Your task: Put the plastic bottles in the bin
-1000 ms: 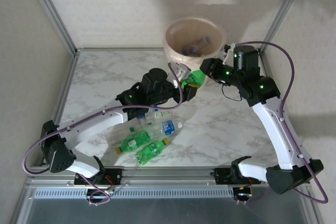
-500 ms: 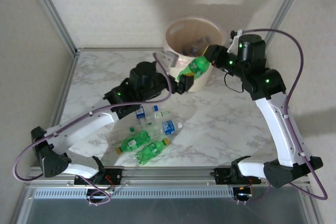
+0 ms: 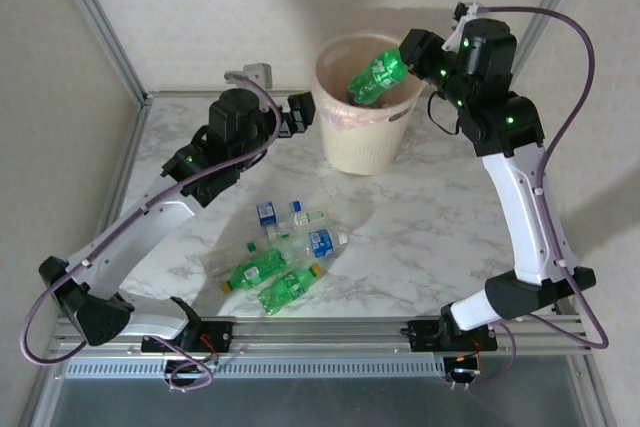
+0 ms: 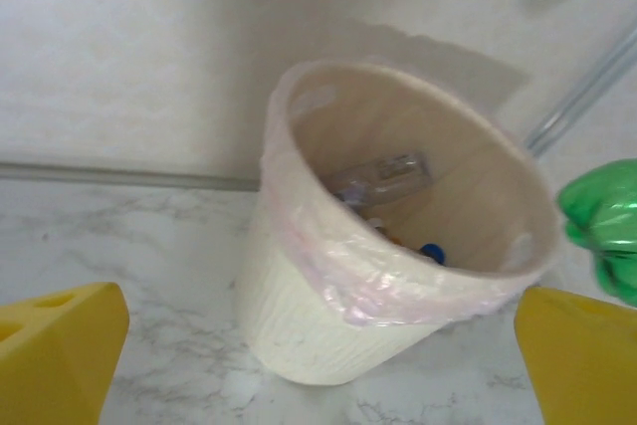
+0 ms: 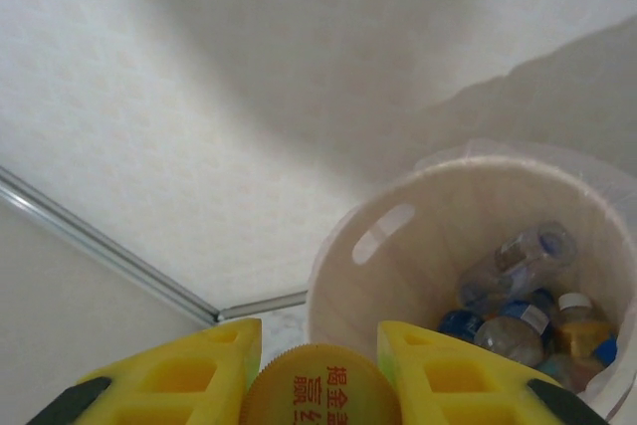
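Your right gripper [image 3: 403,55] clamps the green bottle [image 3: 373,75] by its cap above the bin [image 3: 362,142]; left gripper [image 3: 301,112] gapes. Probably light, slick: grab necks.

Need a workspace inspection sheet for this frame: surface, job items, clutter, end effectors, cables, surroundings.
Surface: marble-pattern table, no spills seen.
Job's things: bin upright at the far edge, bag-lined, with binned bottles inside. A green bottle is held tilted above its mouth. Loose bottles, green and clear, lie on the table between the arms.
Clutter: nothing seen.
Grippers: left end effector open and empty, left of the bin. Right end effector shut on the green bottle's cap end.
Cables: purple cables loop off both arms, apart from the loose bottles.
Surroundings: white walls, aluminium frame posts.
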Available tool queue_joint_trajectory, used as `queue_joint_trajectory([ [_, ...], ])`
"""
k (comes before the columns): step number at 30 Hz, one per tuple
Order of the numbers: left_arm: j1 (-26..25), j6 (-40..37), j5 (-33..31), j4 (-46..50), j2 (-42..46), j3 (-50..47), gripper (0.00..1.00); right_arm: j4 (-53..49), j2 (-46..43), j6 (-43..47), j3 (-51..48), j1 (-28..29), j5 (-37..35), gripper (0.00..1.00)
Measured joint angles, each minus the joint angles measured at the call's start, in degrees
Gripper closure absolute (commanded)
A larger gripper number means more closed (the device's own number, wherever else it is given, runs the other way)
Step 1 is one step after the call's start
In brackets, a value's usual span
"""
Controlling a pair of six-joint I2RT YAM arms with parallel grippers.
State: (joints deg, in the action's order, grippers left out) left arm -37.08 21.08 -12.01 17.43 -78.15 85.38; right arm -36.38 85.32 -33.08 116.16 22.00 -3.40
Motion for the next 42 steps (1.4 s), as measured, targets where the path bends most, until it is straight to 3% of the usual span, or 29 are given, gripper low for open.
queue_joint_trajectory([
  [7, 4.24, 4.85, 0.17, 3.96, -4.81, 1.55, 0.04, 2.16, 2.64, 2.36, 0.0, -0.81, -2.91, 0.75],
  [20, 7.23, 6.84, 0.15, 6.49, -9.29, 3.43, 0.05, 4.5, 13.16, 5.46, 3.45, -3.48, -4.11, 0.72],
  [22, 7.78, 7.06, 0.15, 6.47, -9.27, 3.23, 0.05, 4.48, 14.64, 5.75, 3.65, -3.87, -4.11, 0.65],
  [25, 8.31, 7.63, 0.17, 6.43, -9.09, 1.62, 0.05, 3.17, 18.62, 6.43, 7.41, -4.61, -4.09, 0.37],
  [31, 8.76, 9.73, 0.2, 8.07, -8.57, -2.03, 0.06, -2.51, 27.87, 7.98, 19.5, -5.09, -3.91, 0.25],
  [35, 8.79, 11.52, 0.17, 9.42, -5.6, -5.31, 0.06, -3.15, 25.2, 8.48, 15.23, -4.68, -2.95, 0.25],
  [42, 8.79, 14.69, 0.2, 12.31, 3.02, -11.34, 0.07, -0.37, 9.11, 10.69, -4.37, 0.37, 0.85, 0.23],
])
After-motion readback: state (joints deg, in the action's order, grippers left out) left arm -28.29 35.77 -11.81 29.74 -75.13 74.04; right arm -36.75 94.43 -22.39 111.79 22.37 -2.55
